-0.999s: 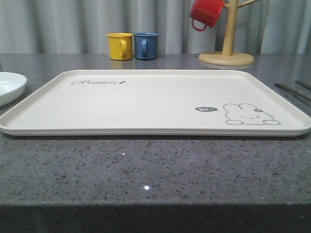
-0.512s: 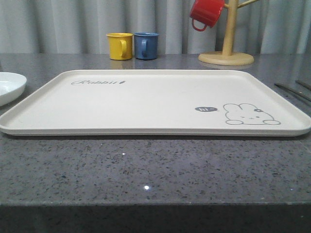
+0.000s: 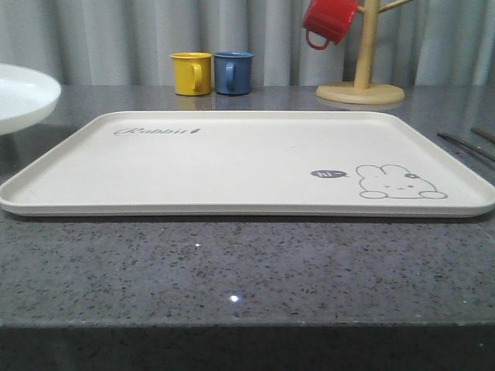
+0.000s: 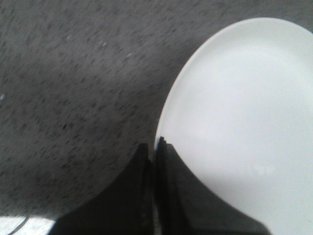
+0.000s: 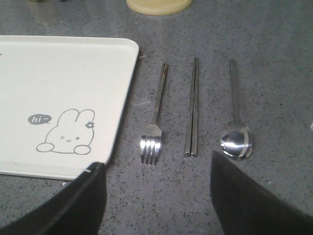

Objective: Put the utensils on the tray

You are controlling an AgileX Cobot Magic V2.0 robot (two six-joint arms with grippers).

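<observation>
The cream tray (image 3: pixel 247 162) with the rabbit drawing lies in the middle of the grey table. A round white plate (image 3: pixel 23 93) hangs in the air above the table just left of the tray. In the left wrist view my left gripper (image 4: pixel 152 146) is shut on the rim of the plate (image 4: pixel 244 122). To the right of the tray (image 5: pixel 63 88) a silver fork (image 5: pixel 154 122), a pair of chopsticks (image 5: pixel 193 107) and a spoon (image 5: pixel 236 139) lie side by side on the table. My right gripper (image 5: pixel 156 161) hovers open just short of them, holding nothing.
A yellow mug (image 3: pixel 190 73) and a blue mug (image 3: pixel 233 73) stand behind the tray. A red mug (image 3: pixel 329 22) hangs on a wooden mug tree (image 3: pixel 362 77) at the back right. Bare table runs along the front edge.
The white plate has risen from the table at the left into the air, level with the mugs in the front view. Tray and mugs have not moved.
</observation>
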